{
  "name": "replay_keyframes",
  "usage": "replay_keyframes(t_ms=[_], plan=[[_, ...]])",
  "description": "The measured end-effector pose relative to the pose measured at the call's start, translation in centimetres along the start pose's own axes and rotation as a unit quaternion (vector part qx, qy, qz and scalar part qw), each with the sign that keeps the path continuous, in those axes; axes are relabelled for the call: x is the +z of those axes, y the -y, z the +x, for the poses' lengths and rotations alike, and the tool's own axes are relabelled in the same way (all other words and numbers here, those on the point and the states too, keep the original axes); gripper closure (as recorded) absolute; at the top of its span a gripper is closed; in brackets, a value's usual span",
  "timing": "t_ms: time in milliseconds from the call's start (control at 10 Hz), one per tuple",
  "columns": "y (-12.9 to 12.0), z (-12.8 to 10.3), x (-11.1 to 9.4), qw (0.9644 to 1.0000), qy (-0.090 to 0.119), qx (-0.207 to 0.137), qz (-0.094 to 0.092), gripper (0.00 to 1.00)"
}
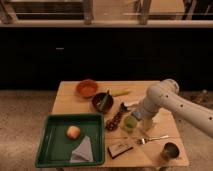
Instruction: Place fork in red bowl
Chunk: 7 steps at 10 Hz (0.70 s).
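Progress: we judge the placing not yet done; fork lies at the table's front, well apart from red bowl.
Hand: hand sits mid-table; we cannot tell its grip.
Red bowl: seems empty.
Dark bowl: one utensil.
Green tray: apple, grey cloth.

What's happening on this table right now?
The robot's white arm reaches in from the picture's right, its tool over the middle of the wooden table, beside the green cup. The slim silver metal fork lies near the front edge, apart from the tool. The small round orange-red bowl sits at the back, with no fork in it.
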Motion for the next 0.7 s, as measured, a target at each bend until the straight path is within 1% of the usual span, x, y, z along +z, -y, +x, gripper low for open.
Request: replay_keyframes(t_ms=[300,500,700], plan=[[-1.2,1.2,0.2,1.0,0.002,0.002,0.0,0.2],[-3.0,2.3,0.7,0.9999,0.002,0.01,-0.001,0.2],[-4.1,3.1,1.0,0.9999,0.001,0.017,0.0,0.2]])
